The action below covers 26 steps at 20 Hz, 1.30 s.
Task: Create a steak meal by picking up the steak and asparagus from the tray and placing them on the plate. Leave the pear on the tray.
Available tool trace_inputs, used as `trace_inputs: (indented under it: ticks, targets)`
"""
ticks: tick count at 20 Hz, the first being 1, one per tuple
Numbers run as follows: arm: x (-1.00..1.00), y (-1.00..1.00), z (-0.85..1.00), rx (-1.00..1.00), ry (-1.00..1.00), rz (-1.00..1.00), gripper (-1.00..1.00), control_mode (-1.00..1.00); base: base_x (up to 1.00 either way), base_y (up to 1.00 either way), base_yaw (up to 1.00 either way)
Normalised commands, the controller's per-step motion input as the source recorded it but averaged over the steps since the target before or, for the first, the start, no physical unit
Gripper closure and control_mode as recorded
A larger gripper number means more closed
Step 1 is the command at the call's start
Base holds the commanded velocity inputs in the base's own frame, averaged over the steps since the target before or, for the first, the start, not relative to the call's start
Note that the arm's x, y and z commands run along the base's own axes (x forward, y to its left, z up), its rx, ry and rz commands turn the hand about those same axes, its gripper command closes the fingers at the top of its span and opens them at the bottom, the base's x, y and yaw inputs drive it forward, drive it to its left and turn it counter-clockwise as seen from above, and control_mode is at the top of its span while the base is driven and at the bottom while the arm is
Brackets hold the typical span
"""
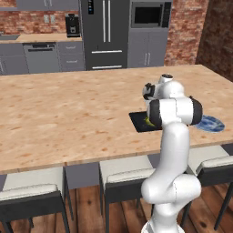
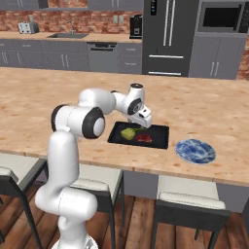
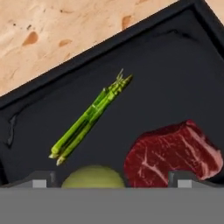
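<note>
kitchen island counter [image 2: 204,104], arm hovering over black tray [image 2: 158,141], nothing moved to the plate yet.
left base view: tray [image 1: 138,122] mostly hidden behind the arm, plate [image 1: 213,124] just right of it and bare. right base view: gripper [image 2: 139,125] hangs over tray, pear [image 2: 128,133] and steak [image 2: 144,138] side by side inside, plate [image 2: 195,151] apart to the right, empty. hand view: fingers [image 3: 179,180] spread wide, gripping nothing, probably lining up a first pick; asparagus [image 3: 89,117] lies diagonal on tray [image 3: 175,70], steak [image 3: 173,153] and pear [image 3: 92,177] near the fingertips.
</note>
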Motion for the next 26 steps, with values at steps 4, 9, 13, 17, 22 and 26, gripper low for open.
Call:
trace_inputs:
  ticks: [4,9,13,17,22,26]
  targets:
    - [0.49,0.0,-0.36,0.0,0.02,0.0,-1.0,-1.0,0.0,0.0,0.0]
    - [0.44,0.0,-0.37,0.0,0.0,0.0,-1.0,-1.0,0.0,0.0,0.0]
    - [0.4,0.0,-0.34,0.0,0.0,0.0,-1.0,-1.0,0.0,0.0,0.0]
    - [0.32,0.0,-0.33,0.0,0.0,0.0,1.0,-1.0,0.0,0.0,0.0]
    - [0.19,0.0,-0.33,0.0,0.0,0.0,1.0,-1.0,0.0,0.0,0.0]
    - [-0.07,0.0,-0.14,0.0,-0.01,-0.03,1.0,-1.0,0.0,0.0,0.0]
